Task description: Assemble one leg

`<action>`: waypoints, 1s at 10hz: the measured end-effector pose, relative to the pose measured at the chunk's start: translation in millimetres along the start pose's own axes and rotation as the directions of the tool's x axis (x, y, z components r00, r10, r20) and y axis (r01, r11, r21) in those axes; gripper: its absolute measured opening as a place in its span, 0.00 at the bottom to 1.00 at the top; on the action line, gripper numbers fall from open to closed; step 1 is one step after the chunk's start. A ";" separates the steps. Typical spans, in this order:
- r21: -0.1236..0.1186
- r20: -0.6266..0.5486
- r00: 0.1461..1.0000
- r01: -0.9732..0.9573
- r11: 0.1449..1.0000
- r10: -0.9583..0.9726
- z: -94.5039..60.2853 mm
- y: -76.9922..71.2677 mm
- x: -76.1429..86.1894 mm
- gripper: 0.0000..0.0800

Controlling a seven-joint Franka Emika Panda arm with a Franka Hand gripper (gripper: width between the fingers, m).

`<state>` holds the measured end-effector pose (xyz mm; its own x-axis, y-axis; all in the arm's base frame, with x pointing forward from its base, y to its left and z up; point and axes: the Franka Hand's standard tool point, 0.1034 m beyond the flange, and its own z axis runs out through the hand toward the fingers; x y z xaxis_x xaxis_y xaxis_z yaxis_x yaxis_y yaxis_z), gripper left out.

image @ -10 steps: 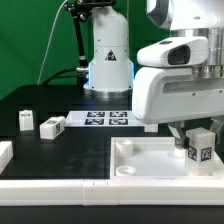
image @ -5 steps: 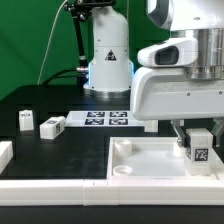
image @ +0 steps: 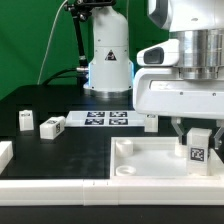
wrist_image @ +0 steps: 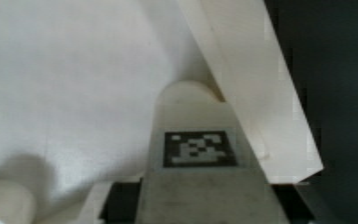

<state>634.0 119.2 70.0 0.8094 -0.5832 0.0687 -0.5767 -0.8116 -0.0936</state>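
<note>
Leg (image: 197, 146), a small white block with a square marker tag, held between the narrow jaws of the gripper (image: 192, 128), upright over the large white tray (image: 135, 166), at the exterior view's right, three more legs (image: 52, 126) on the black table (image: 60, 160), marker board (image: 107, 118) behind

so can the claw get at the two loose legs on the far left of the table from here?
Probably not right away: the claw is already shut on a leg over the tray piece. The loose legs lie unobstructed on the table.
</note>
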 end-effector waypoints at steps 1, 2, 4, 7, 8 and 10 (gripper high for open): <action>-0.002 0.000 0.996 -0.090 0.996 0.090 0.0 0.0 -0.3 0.36; -0.003 -0.002 0.981 -0.194 0.981 0.194 -0.1 -0.1 -0.5 0.36; -0.004 -0.002 0.945 -0.326 0.945 0.326 0.0 -0.2 -0.9 0.36; -0.003 -0.002 0.956 -0.294 0.956 0.294 0.1 -0.8 -1.3 0.58; -0.002 -0.001 0.962 -0.273 0.962 0.273 0.1 -1.5 -2.0 0.73; -0.002 0.000 0.999 -0.034 0.999 0.034 0.5 -2.6 -3.5 0.79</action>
<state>632.7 123.4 69.5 0.7897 -0.6101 0.0654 -0.6038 -0.7916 -0.0934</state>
